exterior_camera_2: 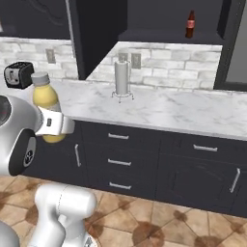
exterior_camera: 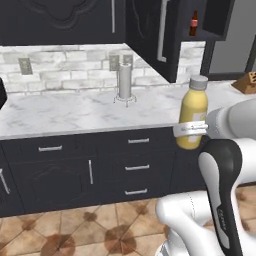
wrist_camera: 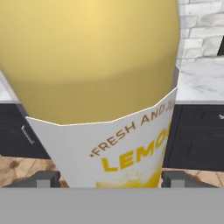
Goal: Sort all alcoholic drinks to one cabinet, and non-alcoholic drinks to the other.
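Note:
My gripper (exterior_camera: 190, 129) is shut on the fat yellow juice bottle (exterior_camera: 194, 107) with a pale grey cap. It holds the bottle upright in the air in front of the counter's edge. From the right, the bottle (exterior_camera_2: 45, 99) sits in the gripper (exterior_camera_2: 57, 124) at the far left. In the hand view the bottle (wrist_camera: 96, 57) is very close, with a fingertip (wrist_camera: 44, 177) on each side of its white label. A small dark brown bottle (exterior_camera: 193, 24) with a red label stands on the shelf of an open upper cabinet (exterior_camera_2: 164, 34).
A paper towel holder (exterior_camera: 124, 82) stands on the marble counter (exterior_camera: 75, 112) by the wall. A toaster (exterior_camera_2: 18, 75) sits at the left end and a wooden knife block (exterior_camera: 246, 82) at the right. The open cabinet door (exterior_camera: 155, 35) juts out over the counter. Drawers (exterior_camera_2: 118, 161) lie below.

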